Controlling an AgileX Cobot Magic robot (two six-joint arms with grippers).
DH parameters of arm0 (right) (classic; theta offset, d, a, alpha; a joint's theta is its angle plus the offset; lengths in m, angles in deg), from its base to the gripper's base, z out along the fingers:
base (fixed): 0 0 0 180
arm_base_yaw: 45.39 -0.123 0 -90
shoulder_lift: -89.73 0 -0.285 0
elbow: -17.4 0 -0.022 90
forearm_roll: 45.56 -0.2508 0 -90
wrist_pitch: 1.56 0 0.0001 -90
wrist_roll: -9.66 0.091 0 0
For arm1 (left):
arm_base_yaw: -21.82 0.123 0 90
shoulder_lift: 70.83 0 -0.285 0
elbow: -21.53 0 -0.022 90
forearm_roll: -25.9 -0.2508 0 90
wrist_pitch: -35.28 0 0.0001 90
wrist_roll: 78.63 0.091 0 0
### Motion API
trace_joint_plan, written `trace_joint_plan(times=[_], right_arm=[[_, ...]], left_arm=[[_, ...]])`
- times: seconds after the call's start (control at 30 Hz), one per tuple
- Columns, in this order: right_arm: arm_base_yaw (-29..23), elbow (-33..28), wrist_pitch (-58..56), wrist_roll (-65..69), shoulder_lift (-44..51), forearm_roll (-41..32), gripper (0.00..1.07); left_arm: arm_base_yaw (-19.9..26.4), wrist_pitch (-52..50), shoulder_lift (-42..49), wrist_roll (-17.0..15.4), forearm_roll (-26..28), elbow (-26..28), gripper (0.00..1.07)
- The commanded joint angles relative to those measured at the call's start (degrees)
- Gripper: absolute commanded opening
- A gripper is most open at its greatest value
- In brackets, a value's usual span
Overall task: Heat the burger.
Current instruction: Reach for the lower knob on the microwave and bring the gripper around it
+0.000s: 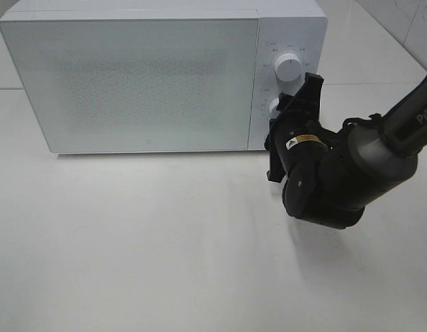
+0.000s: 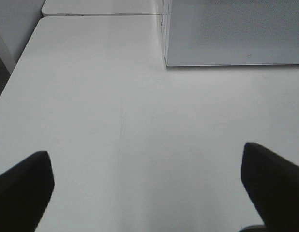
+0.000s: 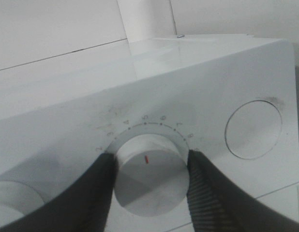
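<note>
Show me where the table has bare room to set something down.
Bare: the whole table stretch in front of the microwave door, left of the right arm. Crowded: before the control panel, where the right gripper clamps the lower dial.

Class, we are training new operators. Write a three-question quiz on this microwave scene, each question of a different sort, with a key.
1. True or false: the microwave is shut.
2. Which one does the right hand grip? A: the upper knob. B: the lower knob.
3. Fill in: the left hand hangs open over the bare white ____.
Key: 1 true; 2 B; 3 table.
</note>
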Motion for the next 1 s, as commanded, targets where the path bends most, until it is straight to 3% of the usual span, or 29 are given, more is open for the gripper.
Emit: trace_joint_plan(times=[0.03, 0.37, 0.87, 1.0], right_arm=[[1.0, 1.0, 11.2, 1.5, 0.2, -2.4, 0.14], [1.0, 1.0, 11.2, -0.5, 0.2, -4.4, 0.22], [1.0, -1.0, 11.2, -10.0, 1.4, -7.0, 0.64], [0.8, -2.6, 10.7, -13.4, 2.7, -4.2, 0.69]], left_arm=[[0.1, -0.7, 1.0, -0.1, 0.6, 0.0, 0.98], [0.1, -0.7, 1.0, -0.1, 0.6, 0.0, 0.98], [0.1, -0.7, 1.0, -0.1, 0.6, 0.0, 0.98], [0.1, -0.7, 1.0, -0.1, 0.6, 0.0, 0.98]])
